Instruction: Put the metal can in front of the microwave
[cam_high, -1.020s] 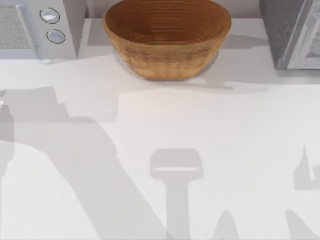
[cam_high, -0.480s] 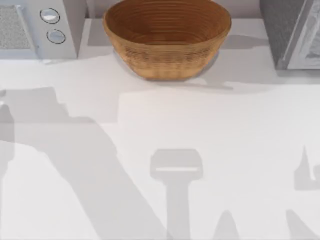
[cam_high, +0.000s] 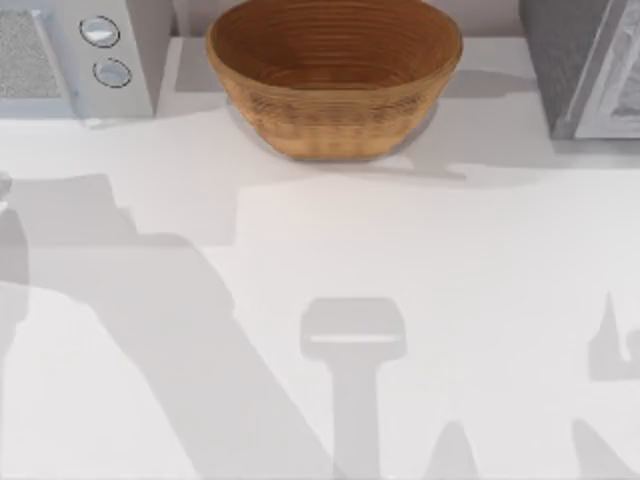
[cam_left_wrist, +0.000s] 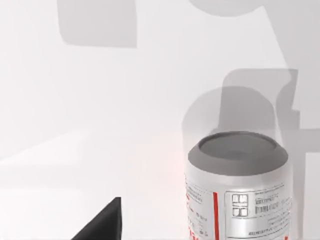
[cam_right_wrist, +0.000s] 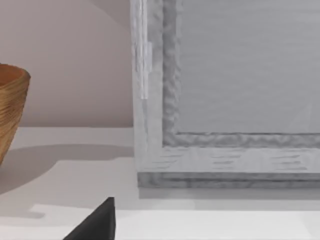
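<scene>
The left gripper's finger (cam_left_wrist: 102, 222) hovers just beside the upright can (cam_left_wrist: 237, 187); its opening can't be judged.

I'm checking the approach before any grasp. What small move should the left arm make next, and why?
Probably ease the left gripper toward the metal can to centre it. The can stands upright on the table, off to one side of the dark finger, not yet grasped.
</scene>
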